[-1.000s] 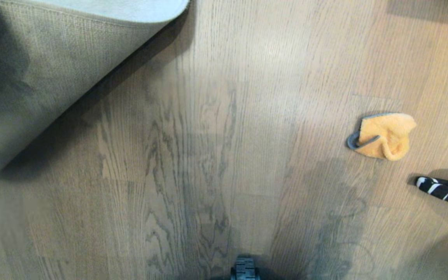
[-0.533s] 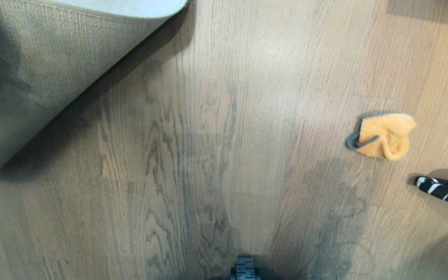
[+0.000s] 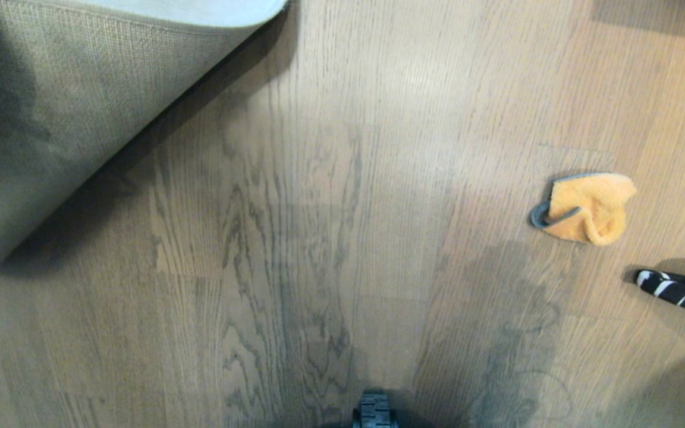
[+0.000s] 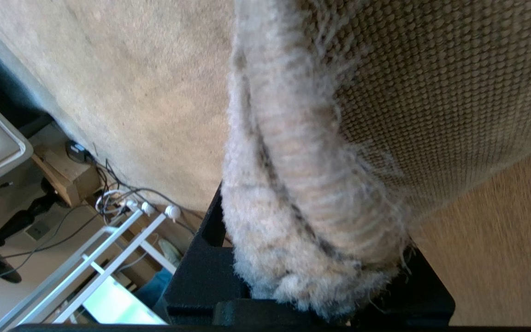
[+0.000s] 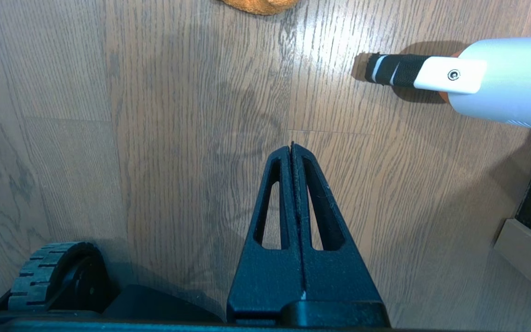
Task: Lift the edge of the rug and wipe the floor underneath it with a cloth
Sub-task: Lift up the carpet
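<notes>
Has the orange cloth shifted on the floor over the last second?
No. In the head view the cloth lies at the same spot on the floor planks, the same gap from the striped black-and-white object.

We note the rug edge (image 3: 110, 77) raised and folded back at the head view's upper left, woven tan backing facing us, pale pile showing along the top; its fuzzy bound border (image 4: 302, 193) curls over. Beneath, the floor (image 3: 319, 238) lies exposed: grey-brown planks, dark wavy grain. The cloth (image 3: 589, 208), fluffy orange-yellow with dark grey trim, lies crumpled on the planks at right, well apart from the rug.
</notes>
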You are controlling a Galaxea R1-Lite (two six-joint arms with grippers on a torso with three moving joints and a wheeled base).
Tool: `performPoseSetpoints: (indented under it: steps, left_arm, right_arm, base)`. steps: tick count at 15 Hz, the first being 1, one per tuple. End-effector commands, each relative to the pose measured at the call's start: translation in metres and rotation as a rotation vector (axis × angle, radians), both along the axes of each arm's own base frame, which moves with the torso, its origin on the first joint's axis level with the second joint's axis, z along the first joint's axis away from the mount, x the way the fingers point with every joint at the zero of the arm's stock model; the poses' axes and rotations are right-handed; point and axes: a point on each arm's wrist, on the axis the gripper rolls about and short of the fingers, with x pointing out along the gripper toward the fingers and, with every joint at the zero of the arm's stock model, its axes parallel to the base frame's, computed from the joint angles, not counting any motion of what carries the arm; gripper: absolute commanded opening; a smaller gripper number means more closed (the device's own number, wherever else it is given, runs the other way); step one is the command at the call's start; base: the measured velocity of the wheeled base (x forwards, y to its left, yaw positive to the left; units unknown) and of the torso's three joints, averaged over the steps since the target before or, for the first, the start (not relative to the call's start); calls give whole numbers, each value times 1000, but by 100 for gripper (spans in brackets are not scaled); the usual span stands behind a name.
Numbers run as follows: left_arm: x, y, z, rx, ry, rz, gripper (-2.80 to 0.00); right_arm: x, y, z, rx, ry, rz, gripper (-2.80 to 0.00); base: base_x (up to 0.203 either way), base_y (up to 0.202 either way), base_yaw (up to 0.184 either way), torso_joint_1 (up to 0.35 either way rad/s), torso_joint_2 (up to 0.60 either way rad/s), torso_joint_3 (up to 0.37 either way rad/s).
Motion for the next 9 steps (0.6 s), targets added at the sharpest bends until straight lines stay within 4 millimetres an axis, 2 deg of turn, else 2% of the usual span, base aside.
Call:
performPoseSetpoints:
  steps: [1, 9]
  left_arm:
    - [5, 0, -6, 9, -30, -3, -280]
    - [8, 0, -7, 4, -43, -2, -280]
  right_arm:
    - [0, 0, 0, -1, 0, 0, -280]
    - [0, 0, 0, 0, 0, 0, -280]
  base:
    - [0, 0, 0, 0, 0, 0]
    - [0, 0, 0, 0, 0, 0]
